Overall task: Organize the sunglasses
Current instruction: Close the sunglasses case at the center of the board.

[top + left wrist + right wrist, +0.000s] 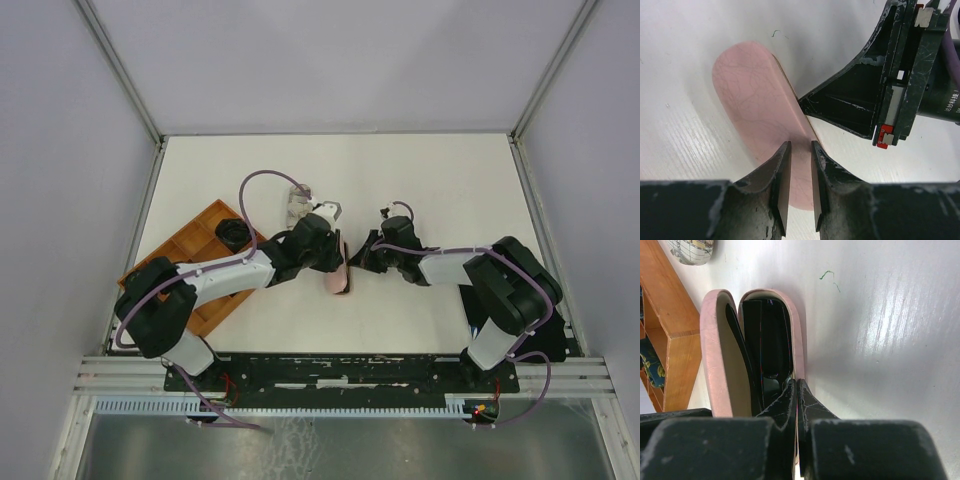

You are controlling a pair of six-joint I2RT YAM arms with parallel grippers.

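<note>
Lying in open pink case (709,340) – glossy black sunglasses (767,340), dark lenses; left fingers (780,190) pinching case, right fingers (809,407) pressed together.

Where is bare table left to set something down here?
Free: the strip along the back wall; the far-right corner beyond the right arm; the near patch before the pink case. Crowded: mid-table, where left claw and right claw meet at that case, and left, by the wooden tray.

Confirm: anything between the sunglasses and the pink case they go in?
Nothing visible. The sunglasses already lie inside the open pink case. The left fingers straddle the case's lid. The right fingers, shut, sit at the near end of the half that holds the sunglasses.
</note>
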